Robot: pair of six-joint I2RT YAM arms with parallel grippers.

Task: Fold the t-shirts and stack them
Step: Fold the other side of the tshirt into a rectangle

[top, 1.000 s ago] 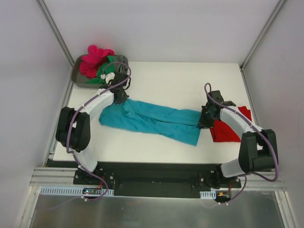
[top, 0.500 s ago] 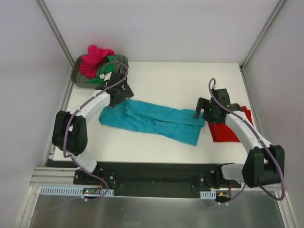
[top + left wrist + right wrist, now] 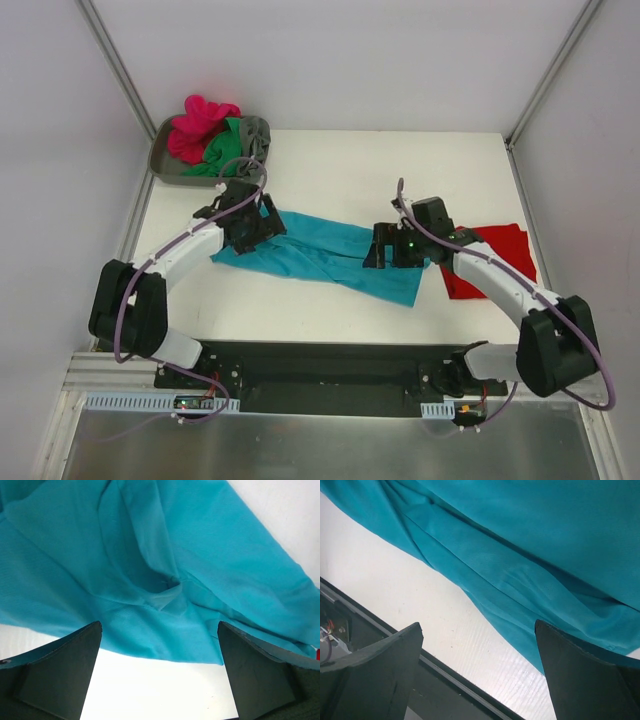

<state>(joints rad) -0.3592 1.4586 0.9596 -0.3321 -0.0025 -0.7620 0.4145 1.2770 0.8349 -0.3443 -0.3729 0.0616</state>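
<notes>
left gripper (image 3: 248, 224) and right gripper (image 3: 386, 246) both hang open over the teal t-shirt (image 3: 320, 258); better to pinch its ends evenly, avoiding the bunched creases, so the fold lies flat on the worktop (image 3: 340, 170).

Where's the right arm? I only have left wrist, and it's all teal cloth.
Observer: The right gripper hovers open over the right end of the teal t-shirt.
Operator: Anything beside it?
Observer: A red t-shirt lies flat just right of the teal one.
Operator: More to fold?
Observer: Yes. A pink shirt, a green shirt and a grey shirt sit bunched in a grey tray at the far left corner.
</notes>
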